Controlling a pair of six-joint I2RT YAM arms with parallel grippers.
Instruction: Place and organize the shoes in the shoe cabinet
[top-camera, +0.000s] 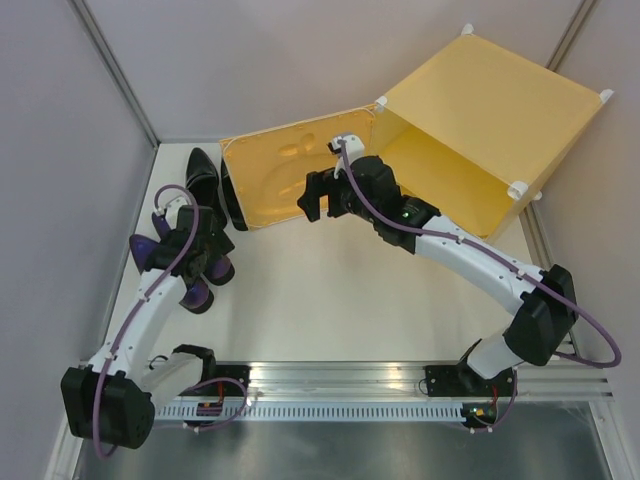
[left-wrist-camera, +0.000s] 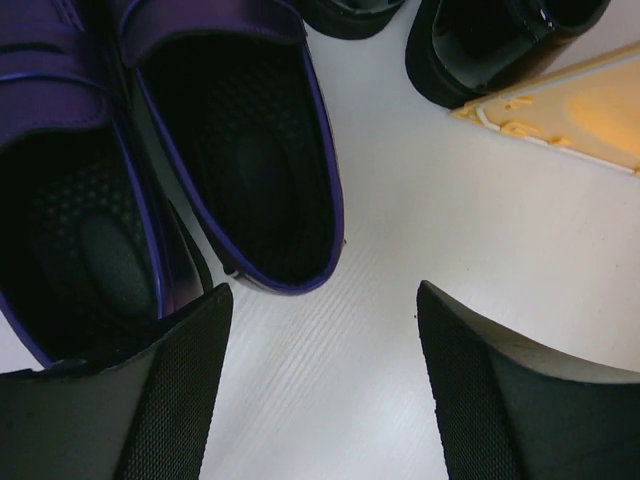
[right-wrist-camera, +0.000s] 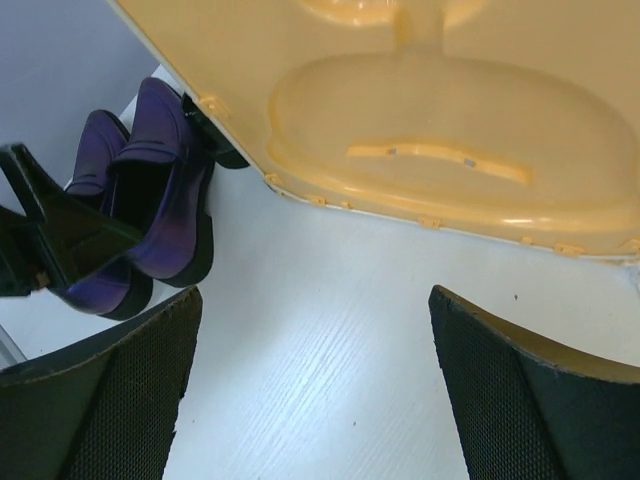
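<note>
Left tool (left-wrist-camera: 322, 325) spread, purple shoes (left-wrist-camera: 245, 170) just ahead

Bright, even, soft-shadowed light; wrist views blur the near jaws, shoes show glossy glare

Ahead of my left jaws, both purple shoes (left-wrist-camera: 250, 170) ran off the top and left edges, their toes out of sight. The two black shoes (left-wrist-camera: 490, 45) were cut by the top edge, with too little showing to tell heel from toe. From above, my left arm (top-camera: 150, 290) covered most of the purple pair. Ahead of my right jaws, the cabinet door (right-wrist-camera: 420, 110) overran the top and right edges, and one black shoe sat almost wholly behind its corner. The inside of the cabinet (top-camera: 490, 100) lay mostly under its top panel.
</note>
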